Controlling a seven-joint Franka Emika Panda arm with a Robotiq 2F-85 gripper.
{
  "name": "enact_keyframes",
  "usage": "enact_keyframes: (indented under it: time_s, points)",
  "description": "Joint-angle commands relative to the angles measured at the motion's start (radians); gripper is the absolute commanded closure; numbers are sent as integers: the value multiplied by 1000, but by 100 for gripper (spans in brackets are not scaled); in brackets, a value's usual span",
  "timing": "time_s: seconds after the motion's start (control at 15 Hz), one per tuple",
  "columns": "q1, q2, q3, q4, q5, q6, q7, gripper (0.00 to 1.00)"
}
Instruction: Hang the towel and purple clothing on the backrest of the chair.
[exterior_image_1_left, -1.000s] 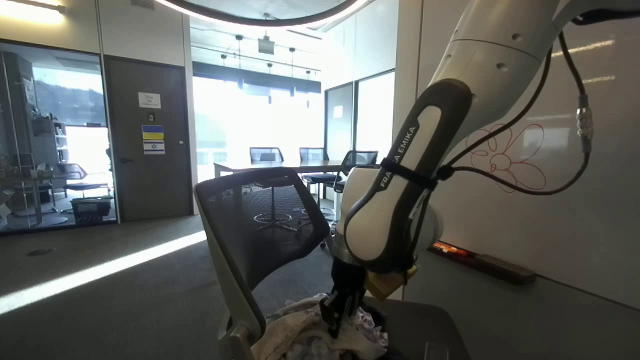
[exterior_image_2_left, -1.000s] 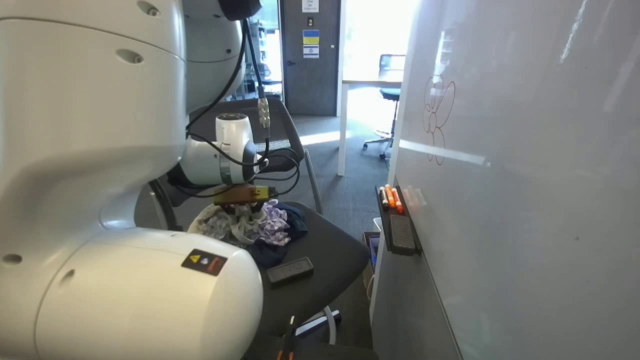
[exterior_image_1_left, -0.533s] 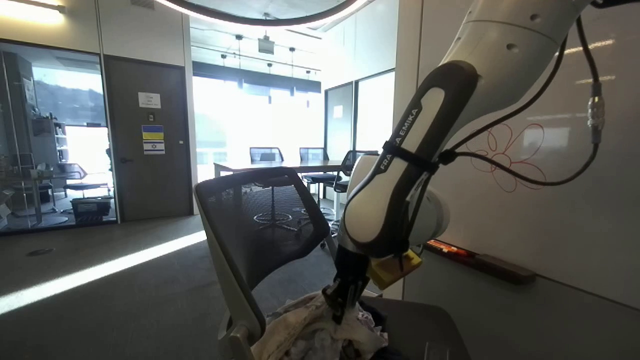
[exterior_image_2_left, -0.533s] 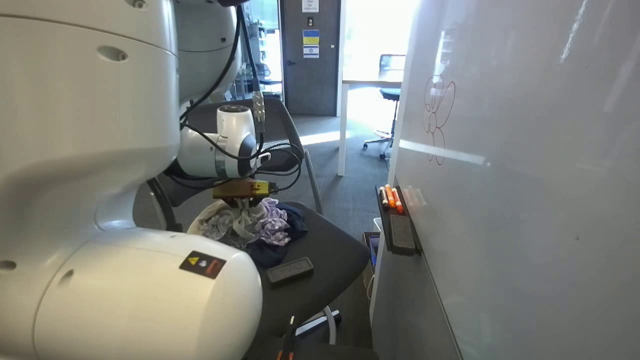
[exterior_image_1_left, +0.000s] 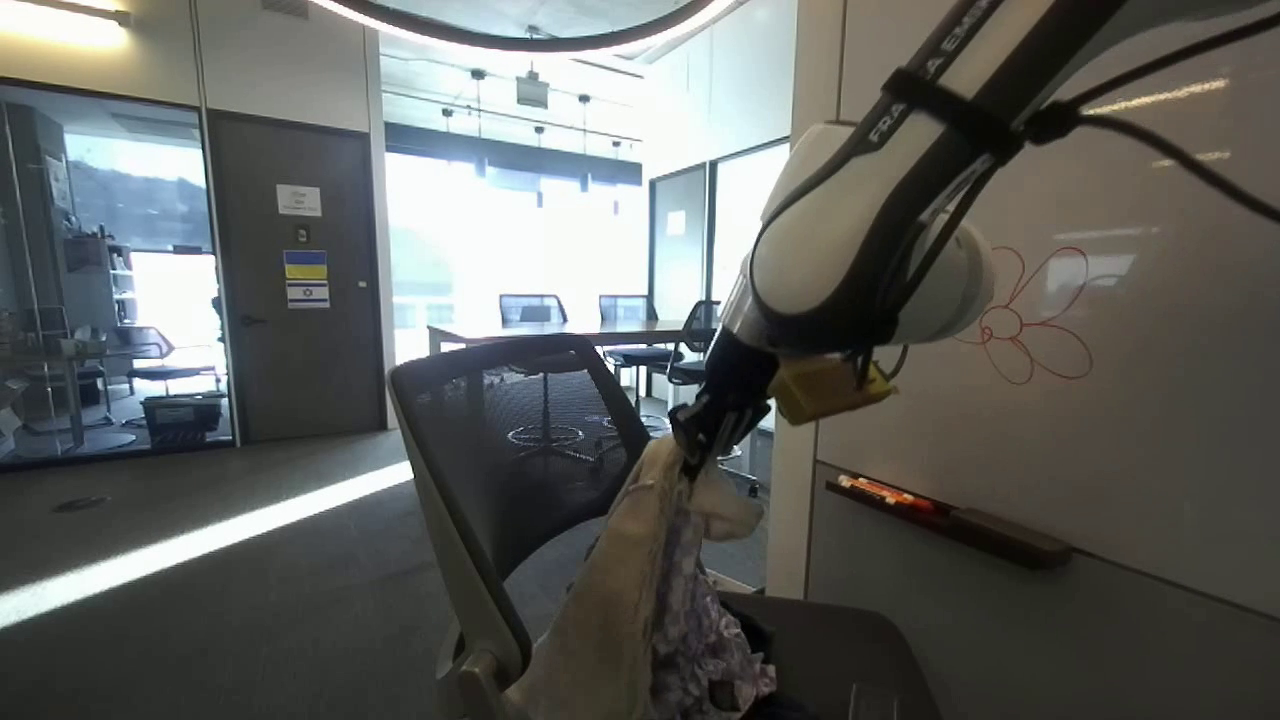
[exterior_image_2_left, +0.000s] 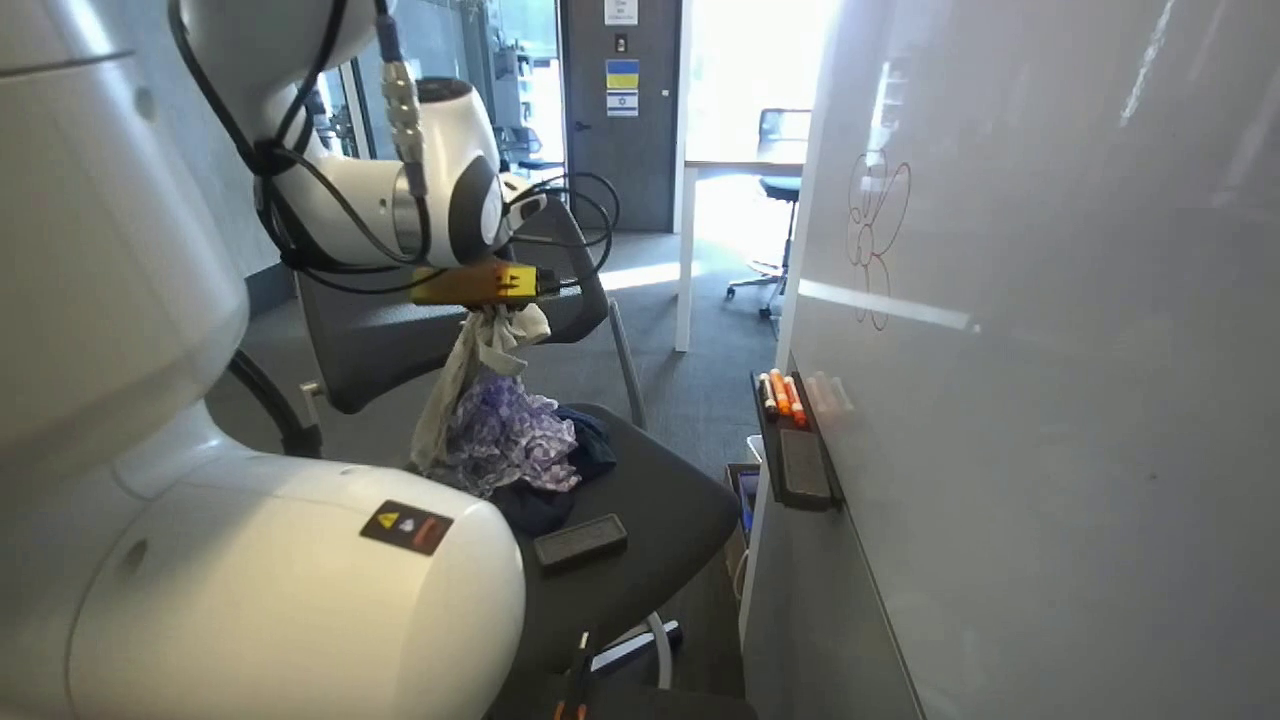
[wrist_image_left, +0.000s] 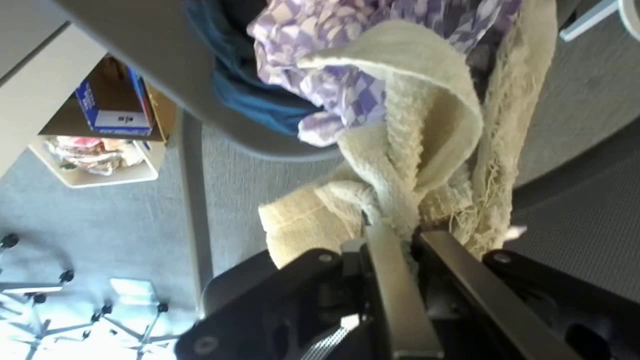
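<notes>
A cream towel hangs stretched from my gripper in both exterior views (exterior_image_1_left: 605, 600) (exterior_image_2_left: 445, 400); its lower end reaches the chair seat (exterior_image_2_left: 665, 510). My gripper (exterior_image_1_left: 692, 468) is shut on the towel, and in the wrist view its fingertips (wrist_image_left: 400, 232) pinch a bunched fold of the towel (wrist_image_left: 440, 95). The purple patterned clothing (exterior_image_2_left: 515, 430) lies crumpled on the seat beside and under the towel; it also shows in the wrist view (wrist_image_left: 310, 45). The dark mesh backrest (exterior_image_1_left: 520, 430) bears no cloth. My gripper is beside the backrest, below its top edge, over the seat.
A navy cloth (exterior_image_2_left: 590, 445) lies on the seat by the purple clothing. A dark eraser (exterior_image_2_left: 580, 542) lies on the seat. A whiteboard (exterior_image_2_left: 1000, 350) with a marker tray (exterior_image_2_left: 805, 470) stands beside the chair. Boxes (wrist_image_left: 120, 105) stand on the floor below.
My gripper has risen well above the seat with the towel pinched in it, drawing the towel up into a long hanging shape. More of the purple clothing now shows.
</notes>
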Motion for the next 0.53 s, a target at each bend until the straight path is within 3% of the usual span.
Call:
enact_keyframes:
  time_s: [0.0,0.2,0.27,0.47]
  points:
    - [-3,-234,-37,-32,-44,-26,109,93]
    - [-104,-346,29,4,-64,-28,164,93]
    - [-101,-367,16,17,-98,-28,190,93]
    - [-160,-412,81,83,-158,-40,248,93]
